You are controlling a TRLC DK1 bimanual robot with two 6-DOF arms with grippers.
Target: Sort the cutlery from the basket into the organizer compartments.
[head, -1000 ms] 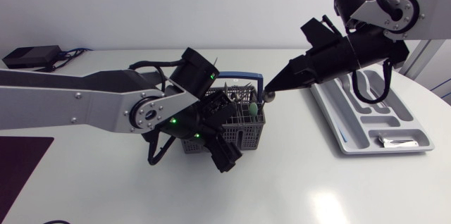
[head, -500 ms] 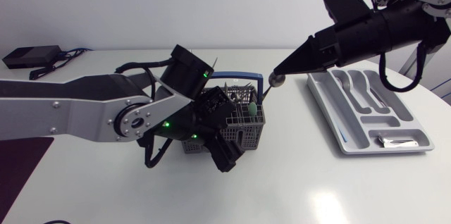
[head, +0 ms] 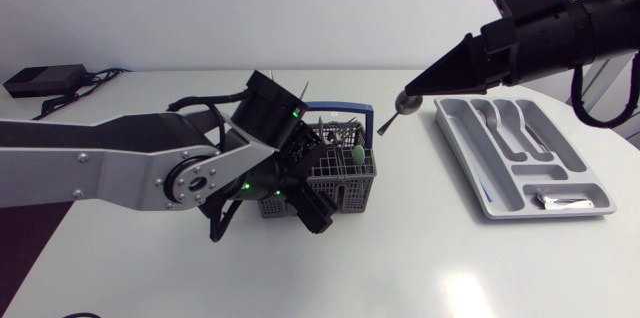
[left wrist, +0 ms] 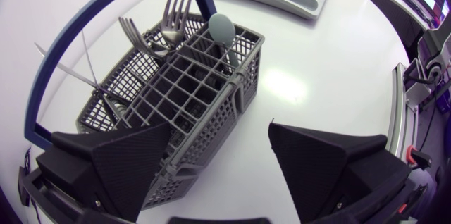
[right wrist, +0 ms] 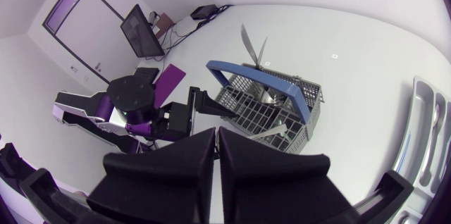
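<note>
White table [head: 430,258], both arms over it. Organizer [head: 470,173] set at the right; a few pieces are already laid in. Basket [head: 345,183] mid-table: forks [left wrist: 173,13] and other cutlery are left to be sorted. Left gripper [left wrist: 218,129] is held wide beside the basket. Right gripper [head: 408,91] is clamped on a spoon [head: 398,110], raised between basket and organizer. No writing can be read.

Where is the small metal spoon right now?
In the head view, the small metal spoon hangs from the right hand, in the air between the grey mesh basket and the pale grey organizer tray.
</note>
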